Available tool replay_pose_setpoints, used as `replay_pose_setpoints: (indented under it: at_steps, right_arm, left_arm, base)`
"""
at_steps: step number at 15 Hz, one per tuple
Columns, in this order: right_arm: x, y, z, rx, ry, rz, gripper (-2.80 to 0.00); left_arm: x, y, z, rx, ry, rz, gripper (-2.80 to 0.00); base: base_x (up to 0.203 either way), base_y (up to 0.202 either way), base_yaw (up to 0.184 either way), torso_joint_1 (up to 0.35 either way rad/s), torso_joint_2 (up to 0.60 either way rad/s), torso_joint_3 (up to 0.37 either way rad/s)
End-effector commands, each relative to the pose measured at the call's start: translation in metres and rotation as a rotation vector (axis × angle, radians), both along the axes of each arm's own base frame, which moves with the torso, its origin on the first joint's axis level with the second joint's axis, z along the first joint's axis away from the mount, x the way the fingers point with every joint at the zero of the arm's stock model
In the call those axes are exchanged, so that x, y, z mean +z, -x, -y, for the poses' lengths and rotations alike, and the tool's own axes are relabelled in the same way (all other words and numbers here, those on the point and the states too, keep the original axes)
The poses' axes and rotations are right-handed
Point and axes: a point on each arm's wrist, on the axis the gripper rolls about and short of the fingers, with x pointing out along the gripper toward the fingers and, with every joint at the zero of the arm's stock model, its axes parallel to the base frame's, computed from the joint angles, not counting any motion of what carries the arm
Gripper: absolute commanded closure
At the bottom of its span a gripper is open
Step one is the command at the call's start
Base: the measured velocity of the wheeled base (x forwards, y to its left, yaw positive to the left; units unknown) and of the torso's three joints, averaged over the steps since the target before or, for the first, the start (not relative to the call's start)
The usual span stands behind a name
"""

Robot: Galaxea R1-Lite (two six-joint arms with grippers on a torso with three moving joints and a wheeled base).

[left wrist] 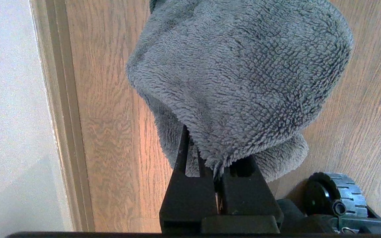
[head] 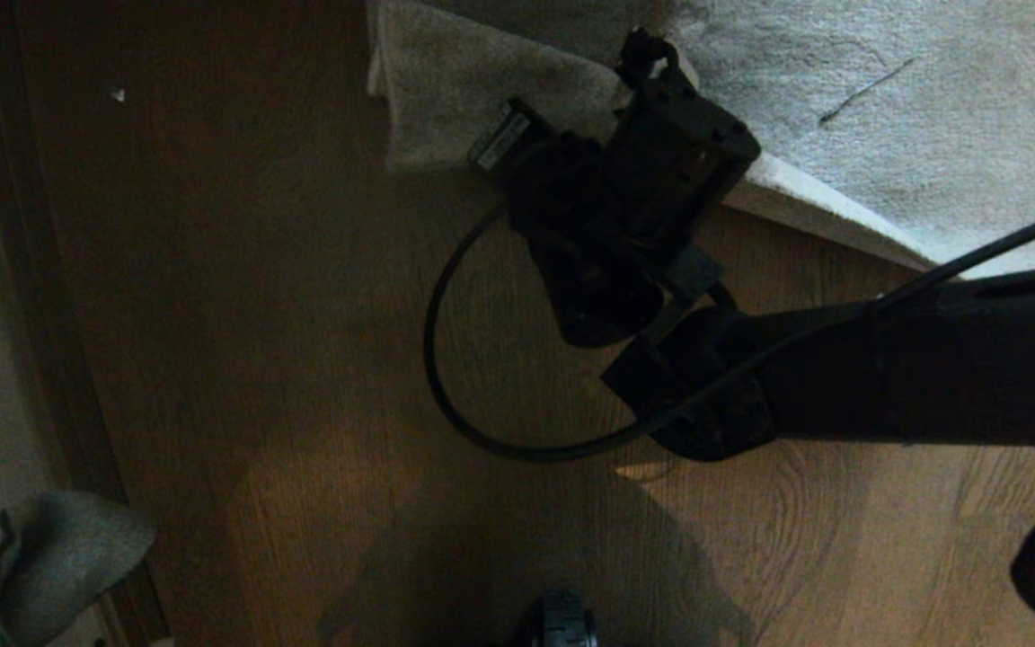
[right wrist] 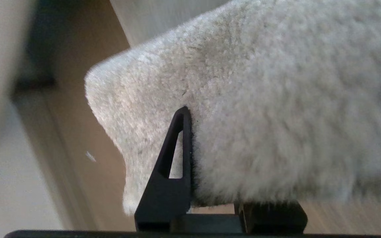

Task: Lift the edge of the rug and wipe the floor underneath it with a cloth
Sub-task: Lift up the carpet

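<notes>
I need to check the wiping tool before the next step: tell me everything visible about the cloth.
The cloth is small, grey and plush like microfibre. It hangs bunched in a rounded fold, pinched at its lower edge by the left gripper, above the floor beside a pale baseboard. The head view shows it at lower left, far from the rug.

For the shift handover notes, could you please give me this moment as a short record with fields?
right gripper: shut on the rug edge, near its corner
rug edge: raised off the floor, pale backing showing
left gripper: shut on the cloth, at the robot's left near the skirting board
wiping: not yet begun
</notes>
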Motion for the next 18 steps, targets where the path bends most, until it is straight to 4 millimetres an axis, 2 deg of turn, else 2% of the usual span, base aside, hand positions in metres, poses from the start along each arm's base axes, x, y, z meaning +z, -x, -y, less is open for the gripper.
replay_pose_setpoints:
  at_steps: [1,5,10,15,18]
  right_arm:
    - [0.005,0.001,0.008,0.005,-0.081,0.027,0.0]
    - [0.015,0.003,0.036,0.041,-0.283,0.073,0.0]
    - [0.039,0.012,0.07,0.095,-0.474,0.118,0.0]
    - [0.048,0.029,0.091,0.147,-0.548,0.09,0.0]
    - [0.039,0.036,0.097,0.158,-0.518,0.01,0.0]
  left_arm:
    - [0.0,0.0,0.0,0.0,0.001,0.001,0.0]
    - [0.0,0.0,0.0,0.0,0.001,0.0,0.0]
    - [0.0,0.0,0.0,0.001,0.001,0.0,0.0]
    - [0.0,0.0,0.0,0.0,0.001,0.002,0.0]
    - [0.0,0.0,0.0,0.0,0.001,0.0,0.0]
  base:
    - [0.0,0.0,0.0,0.0,0.0,0.0]
    - [0.0,0.0,0.0,0.0,0.0,0.0]
    - [0.0,0.0,0.0,0.0,0.0,0.0]
    - [0.0,0.0,0.0,0.0,0.0,0.0]
    - [0.0,0.0,0.0,0.0,0.0,0.0]
